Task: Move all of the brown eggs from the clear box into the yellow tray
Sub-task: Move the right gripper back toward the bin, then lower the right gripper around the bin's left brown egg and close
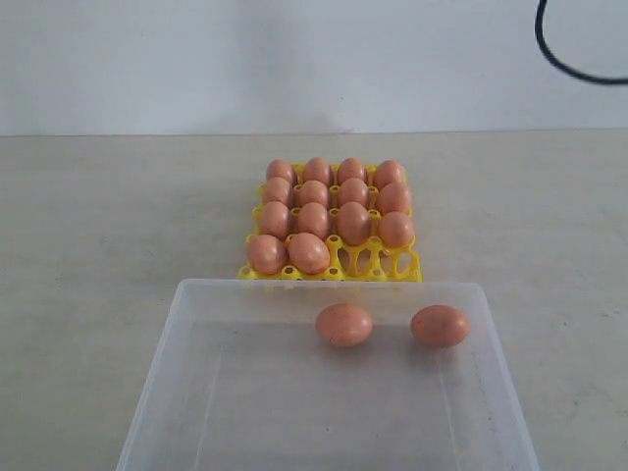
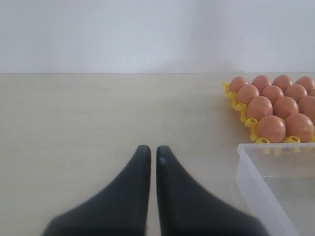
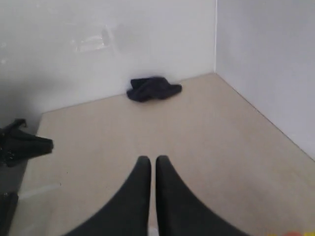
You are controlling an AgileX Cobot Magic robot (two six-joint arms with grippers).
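Observation:
The yellow tray [image 1: 392, 267] sits mid-table with several brown eggs [image 1: 314, 218] in its cups; its two front right cups are empty. Two brown eggs [image 1: 344, 324] [image 1: 440, 326] lie on the floor of the clear box [image 1: 157, 383], near its far wall. In the left wrist view the tray [image 2: 239, 107] with eggs [image 2: 271, 128] and a corner of the clear box [image 2: 256, 184] show beside my left gripper [image 2: 153, 149], which is shut and empty over bare table. My right gripper [image 3: 153, 160] is shut and empty, facing a table corner away from the eggs. Neither gripper appears in the exterior view.
A dark cloth [image 3: 152, 89] lies against the wall at the table's far corner. Black hardware [image 3: 22, 145] sticks in from the table edge in the right wrist view. A black cable [image 1: 569, 59] hangs in front of the wall at the upper right.

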